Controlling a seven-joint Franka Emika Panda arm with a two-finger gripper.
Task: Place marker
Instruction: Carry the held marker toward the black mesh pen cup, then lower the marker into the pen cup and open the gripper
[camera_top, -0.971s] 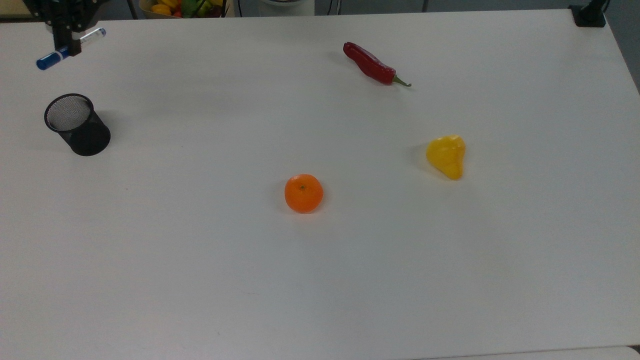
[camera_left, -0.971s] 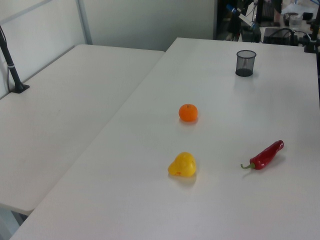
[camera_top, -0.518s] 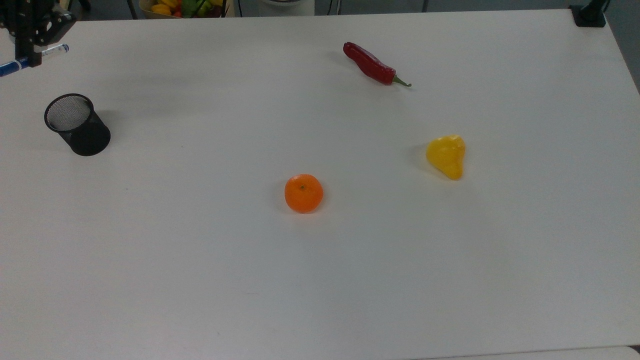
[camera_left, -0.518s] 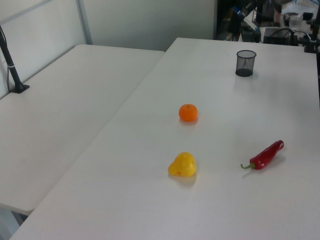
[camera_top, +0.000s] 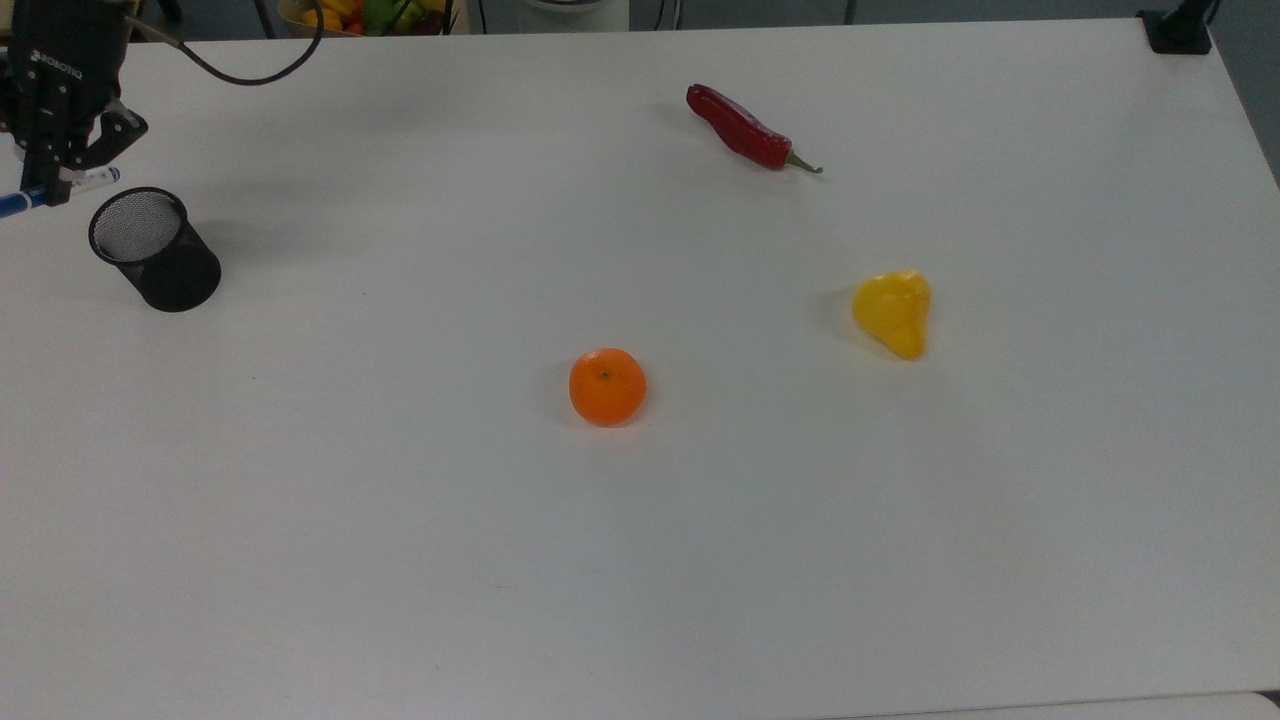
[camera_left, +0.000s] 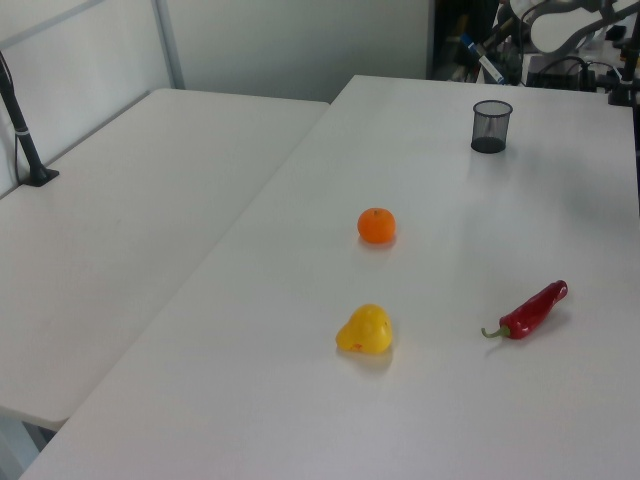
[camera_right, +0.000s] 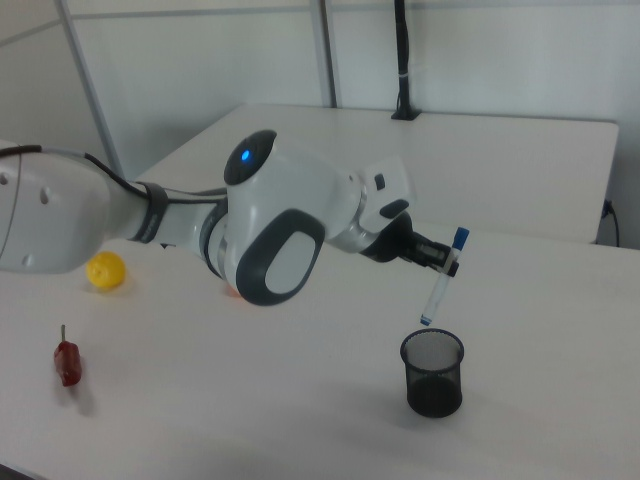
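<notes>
While the gripper (camera_right: 447, 262) clamps the marker (camera_right: 443, 277) near its upper end, the pen hangs slanted in the air, blue cap on top and small blue tip pointing down just above the open mouth of the black mesh cup (camera_right: 433, 373). In the top view the gripper (camera_top: 45, 185) sits at the far left edge of the table, with the marker (camera_top: 30, 196) sticking out on both sides of the black fingers (camera_top: 60, 160), just beside the cup's (camera_top: 155, 250) rim. The white arm (camera_right: 200, 225) reaches in from the right view's left, its wrist turned so the gripper points sideways toward the right view's right. In the left view the marker (camera_left: 483, 62) shows as a slanted sliver above the cup (camera_left: 491, 126) at the table's far end. Farther out on the white table (camera_top: 700, 550) lie an orange (camera_top: 607, 387), a yellow pepper (camera_top: 893, 312) and a red chili (camera_top: 745, 130), all well apart from the cup.
</notes>
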